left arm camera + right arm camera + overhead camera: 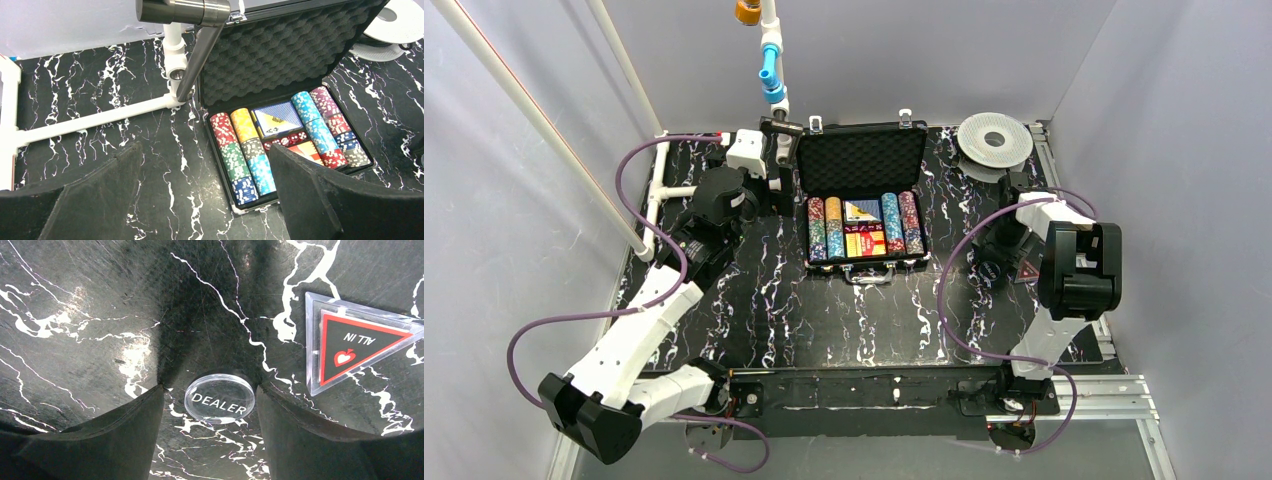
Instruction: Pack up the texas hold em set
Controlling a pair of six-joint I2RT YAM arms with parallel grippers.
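Texas hold em set (864,240), top view: briefcase (862,160) open at upper centre of table (754,310), lid upright, chip rows (817,228) seated.

Left wrist view: left pincer (205,150) apart, holding nothing, low in frame. Card deck (276,116) and red dice (292,138) lie between the chips.

Right wrist view: right pincer (210,390) apart, straddling clear DEALER button (220,401), not clamped. ALL IN triangle (357,347) at right.

Judgement: button light, rigid, slick, lying flat; grip opposite rim edges, low. Loaded case likely heavy.
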